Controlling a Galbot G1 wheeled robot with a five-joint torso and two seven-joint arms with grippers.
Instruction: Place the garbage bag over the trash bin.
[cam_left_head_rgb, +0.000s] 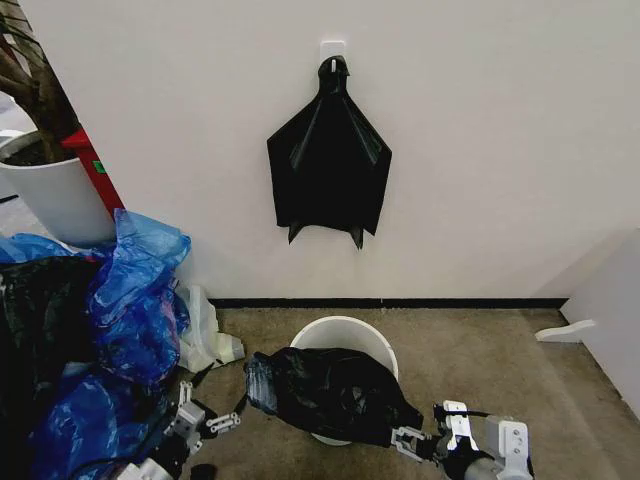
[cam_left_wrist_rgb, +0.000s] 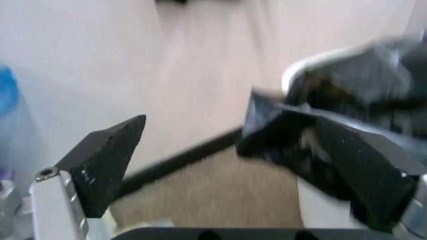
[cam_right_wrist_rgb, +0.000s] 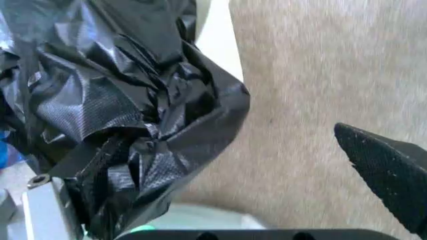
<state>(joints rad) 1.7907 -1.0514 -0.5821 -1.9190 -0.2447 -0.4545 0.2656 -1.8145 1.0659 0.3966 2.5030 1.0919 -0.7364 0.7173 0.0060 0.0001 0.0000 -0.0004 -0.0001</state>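
The trash bin (cam_left_head_rgb: 345, 331), a round off-white bucket, stands on the carpet near the wall. The garbage bag (cam_left_head_rgb: 330, 392), crumpled glossy black film, lies over the bin's front half, and the far rim stays bare. My left gripper (cam_left_head_rgb: 222, 423) is low at the bag's left end, open, with a corner of the garbage bag (cam_left_wrist_rgb: 267, 125) just past one of its fingers (cam_left_wrist_rgb: 360, 170). To the right of the bag my right gripper (cam_left_head_rgb: 406, 440) is open too. In its wrist view the garbage bag (cam_right_wrist_rgb: 133, 100) rests against one finger while the other finger (cam_right_wrist_rgb: 390, 170) stands free over the carpet.
A flat black fan-shaped bundle (cam_left_head_rgb: 330, 170) hangs from a wall hook. Blue plastic bags (cam_left_head_rgb: 135, 300) pile up at the left, with a white plant pot (cam_left_head_rgb: 50, 195) behind them. A white panel (cam_left_head_rgb: 610, 310) stands at the right. Bare carpet (cam_left_head_rgb: 480, 355) lies right of the bin.
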